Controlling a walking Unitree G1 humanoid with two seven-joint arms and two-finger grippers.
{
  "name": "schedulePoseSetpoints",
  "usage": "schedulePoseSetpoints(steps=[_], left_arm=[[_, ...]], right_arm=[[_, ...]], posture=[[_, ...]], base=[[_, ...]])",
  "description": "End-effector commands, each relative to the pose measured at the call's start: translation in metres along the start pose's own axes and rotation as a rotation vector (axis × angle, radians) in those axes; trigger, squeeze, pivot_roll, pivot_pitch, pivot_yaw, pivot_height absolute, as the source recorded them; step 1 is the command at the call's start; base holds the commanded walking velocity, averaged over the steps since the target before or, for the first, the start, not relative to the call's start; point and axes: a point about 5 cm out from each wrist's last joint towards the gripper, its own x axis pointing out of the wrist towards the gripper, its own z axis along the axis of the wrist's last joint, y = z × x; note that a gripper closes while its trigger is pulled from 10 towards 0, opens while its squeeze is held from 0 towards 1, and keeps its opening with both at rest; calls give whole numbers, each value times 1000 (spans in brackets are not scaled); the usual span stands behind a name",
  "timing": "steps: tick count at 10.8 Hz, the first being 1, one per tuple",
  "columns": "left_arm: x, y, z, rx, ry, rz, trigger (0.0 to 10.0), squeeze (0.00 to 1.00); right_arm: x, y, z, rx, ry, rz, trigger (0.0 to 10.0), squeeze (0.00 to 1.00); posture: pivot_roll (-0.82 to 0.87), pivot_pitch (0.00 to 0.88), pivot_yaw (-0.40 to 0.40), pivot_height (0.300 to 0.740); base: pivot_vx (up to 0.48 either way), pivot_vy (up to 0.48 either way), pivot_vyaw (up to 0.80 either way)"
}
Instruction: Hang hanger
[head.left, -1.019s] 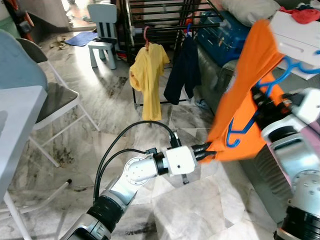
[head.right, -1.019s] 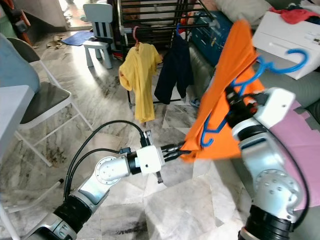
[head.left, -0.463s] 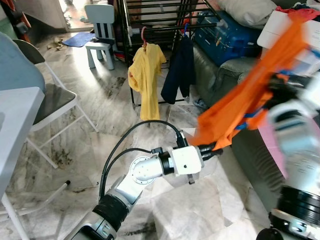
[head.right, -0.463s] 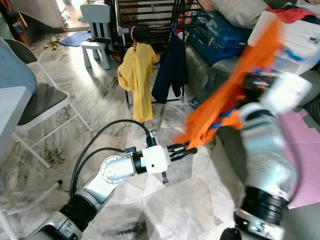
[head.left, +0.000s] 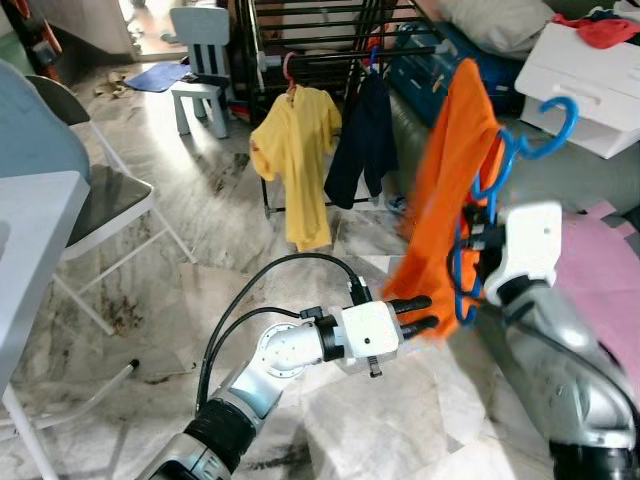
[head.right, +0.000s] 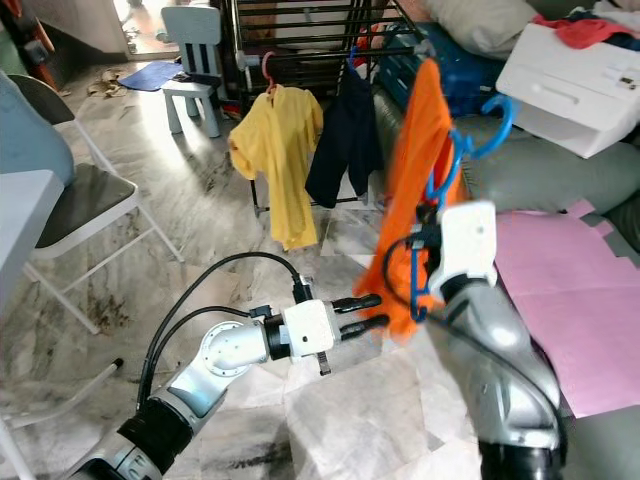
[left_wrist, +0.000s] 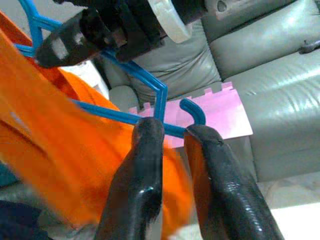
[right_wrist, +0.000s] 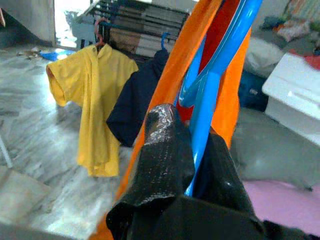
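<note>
1. The right gripper (head.left: 478, 232) is clamped shut on the blue hanger (head.left: 497, 190), holding it up in front of the robot. The hook end curls up above the claw toward the white box (head.left: 590, 75).
2. An orange shirt (head.left: 445, 190) is draped on that hanger and hangs down on the claw's left side, reaching past it to the left gripper (head.left: 420, 313).
3. In the head views the left gripper's two fingers are spread a bit apart right at the shirt's bottom edge. Can't tell from there whether they have any cloth.
4. The left wrist view fills that in: the fingers (left_wrist: 139, 185) sit slightly apart with the hanger's lower blue bar crossing just past their tips and orange cloth behind. Nothing looks pinched between them.
5. The right wrist view shows the grip up close: black fingers (right_wrist: 165, 155) closed on the blue plastic stem, orange fabric right alongside.
6. Beyond the right claw there's a drying rack (head.right: 300, 35) with a yellow shirt (head.left: 295, 160) and a dark shirt (head.left: 360, 140) hanging on it.
7. The grey sofa (left_wrist: 260, 90) and a pink sheet (head.right: 560, 300) sit on the right claw's far side.
</note>
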Motion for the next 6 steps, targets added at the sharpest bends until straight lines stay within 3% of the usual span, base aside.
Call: schedulePoseSetpoints(steps=[1,3,6], left_arm=[[3,-1,0,-3,5,-31,10000,1000],[0,2,1,-4,1,-21,10000,1000],[-21,25,1,51,-1,117,10000,1000]], right_arm=[[-3,8,15,-30,-97,44,10000,0],[-12,5,5,-108,-81,45,10000,0],[-47,-15,-18,-238,19,111,10000,0]], posture=[[-60,0,-35,740],[-56,0,-32,740],[-36,0,-38,740]], base=[[0,0,0],[0,0,0],[0,0,0]])
